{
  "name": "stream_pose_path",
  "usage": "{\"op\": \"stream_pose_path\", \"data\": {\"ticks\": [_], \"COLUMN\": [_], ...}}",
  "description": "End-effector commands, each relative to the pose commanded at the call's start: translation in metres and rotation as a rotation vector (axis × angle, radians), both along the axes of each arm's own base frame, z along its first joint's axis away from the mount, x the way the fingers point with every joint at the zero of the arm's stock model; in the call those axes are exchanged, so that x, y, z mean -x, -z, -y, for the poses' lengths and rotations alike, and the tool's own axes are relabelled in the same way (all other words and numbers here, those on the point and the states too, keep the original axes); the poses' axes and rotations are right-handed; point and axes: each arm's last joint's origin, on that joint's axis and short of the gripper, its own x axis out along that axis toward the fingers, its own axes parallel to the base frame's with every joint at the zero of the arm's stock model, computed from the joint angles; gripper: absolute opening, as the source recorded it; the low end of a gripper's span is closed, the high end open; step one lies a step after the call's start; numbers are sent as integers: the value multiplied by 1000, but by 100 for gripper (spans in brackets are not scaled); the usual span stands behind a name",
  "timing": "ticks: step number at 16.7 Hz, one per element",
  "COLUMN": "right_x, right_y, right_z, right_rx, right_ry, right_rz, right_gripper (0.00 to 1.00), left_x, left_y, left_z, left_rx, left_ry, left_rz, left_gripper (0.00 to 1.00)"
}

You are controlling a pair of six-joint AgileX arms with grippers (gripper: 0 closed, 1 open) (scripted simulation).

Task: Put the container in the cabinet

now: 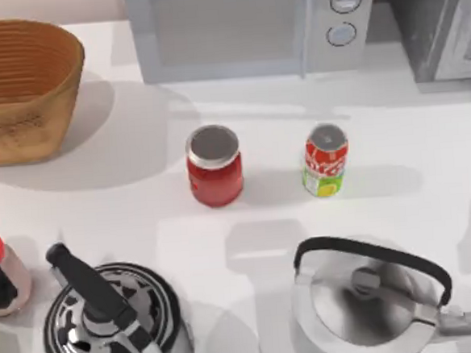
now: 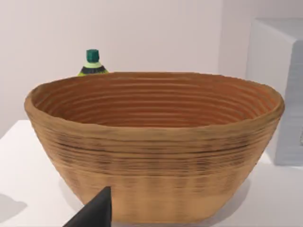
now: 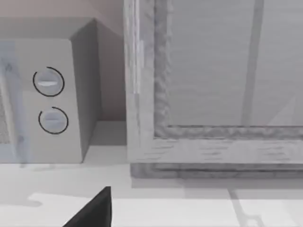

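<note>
The can [image 1: 325, 160] stands upright on the white table [image 1: 432, 211], near the middle and a bit to the right. It is small, with a silver top, a red upper part with white letters, and a green and yellow bottom. A red jar [image 1: 214, 166] with a grey lid stands to its left, apart from it. The cabinet [image 1: 443, 20] is at the far right corner, and its door looks closed.

The first step is probably to reach the can. The right arm is closer, so it should go. It should come down beside the can, stay clear of the kettle [image 1: 365, 297] in front, and grip the can around its middle so it stays upright.

A dark tip of the left pincer [image 2: 97, 213] faces the basket [image 2: 156, 146]. A dark tip of the right pincer [image 3: 94, 210] faces the cabinet door. I cannot tell if either pincer is wide or narrow.
</note>
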Motion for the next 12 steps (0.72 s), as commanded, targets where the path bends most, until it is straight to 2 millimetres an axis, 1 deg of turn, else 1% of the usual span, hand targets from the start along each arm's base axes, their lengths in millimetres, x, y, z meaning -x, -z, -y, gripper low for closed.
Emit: {"op": "stream_pose_path", "data": {"ticks": [3, 5, 7, 9, 10, 12], "right_x": [0, -1, -5, -13, -20, -42], "right_y": [-2, -10, -28, -50, -62, -83], "right_z": [0, -2, -5, -12, -18, -34], "right_rx": [-8, -43, -97, -162, -194, -249], "right_ry": [2, 8, 8, -4, -16, -45], "right_rz": [-7, -32, -68, -116, -148, -231], "right_gripper": [100, 100, 100, 100, 100, 100], "left_x": [0, 0, 0, 0, 0, 0], "left_y": [0, 0, 0, 0, 0, 0], "left_z": [0, 0, 0, 0, 0, 0], "left_rx": [0, 0, 0, 0, 0, 0], "left_ry": [0, 0, 0, 0, 0, 0], "left_rz": [0, 0, 0, 0, 0, 0], "left_gripper": [100, 100, 100, 100, 100, 100]}}
